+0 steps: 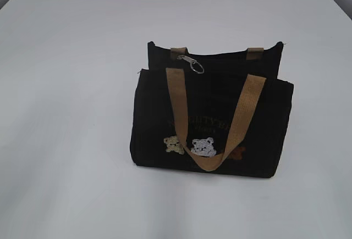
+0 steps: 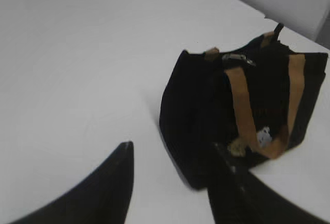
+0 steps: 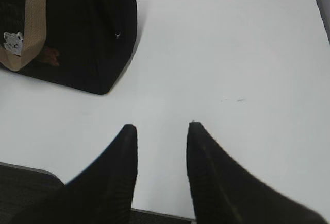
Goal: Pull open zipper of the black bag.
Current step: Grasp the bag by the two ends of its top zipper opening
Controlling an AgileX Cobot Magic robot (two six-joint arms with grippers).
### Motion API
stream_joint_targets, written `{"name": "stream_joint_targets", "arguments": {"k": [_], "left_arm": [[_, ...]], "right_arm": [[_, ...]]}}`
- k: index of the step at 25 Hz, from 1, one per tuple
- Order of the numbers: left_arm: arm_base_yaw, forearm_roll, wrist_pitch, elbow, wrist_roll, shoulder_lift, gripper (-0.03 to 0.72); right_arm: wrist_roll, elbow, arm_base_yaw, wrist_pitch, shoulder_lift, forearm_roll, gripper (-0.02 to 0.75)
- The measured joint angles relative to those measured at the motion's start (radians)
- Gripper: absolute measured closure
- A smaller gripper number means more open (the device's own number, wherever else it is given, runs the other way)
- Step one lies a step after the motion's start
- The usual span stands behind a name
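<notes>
Upright on the counter (image 1: 66, 85) stands the black bag (image 1: 154, 129); both pincers — left (image 2: 172, 154), right (image 3: 161, 127) — hover parted, holding nothing.

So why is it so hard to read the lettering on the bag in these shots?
Exterior view: the white table is bright, leaving the black bag dark and its lettering faint. Left wrist view: soft and blurry overall. Right wrist view: only the bag's corner shows.
</notes>
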Motion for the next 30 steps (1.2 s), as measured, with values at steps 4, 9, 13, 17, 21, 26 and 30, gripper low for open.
{"name": "stream_joint_targets", "arguments": {"k": [4, 9, 13, 17, 21, 26, 30], "left_arm": [[-0.006, -0.392, -0.024, 0.000, 0.591, 0.386, 0.265], [-0.089, -0.577, 0.039, -0.041, 0.980, 0.691, 0.258], [-0.169, -0.653, 0.043, -0.091, 1.102, 0.829, 0.250], [-0.210, -0.710, 0.047, -0.155, 1.151, 0.923, 0.235], [-0.241, -0.722, 0.057, -0.224, 1.161, 1.009, 0.232], [-0.286, -0.727, 0.067, -0.290, 1.162, 1.113, 0.232], [-0.316, -0.748, 0.074, -0.334, 1.162, 1.187, 0.273]], "right_arm": [[0.000, 0.000, 0.000, 0.000, 0.000, 0.000, 0.474], [0.000, 0.000, 0.000, 0.000, 0.000, 0.000, 0.474], [0.000, 0.000, 0.000, 0.000, 0.000, 0.000, 0.474], [0.000, 0.000, 0.000, 0.000, 0.000, 0.001, 0.474], [-0.003, 0.000, 0.000, 0.000, 0.000, 0.049, 0.474], [-0.123, -0.002, 0.000, 0.001, 0.028, 0.177, 0.474], [-0.400, -0.020, 0.000, -0.113, 0.196, 0.450, 0.474]]}}
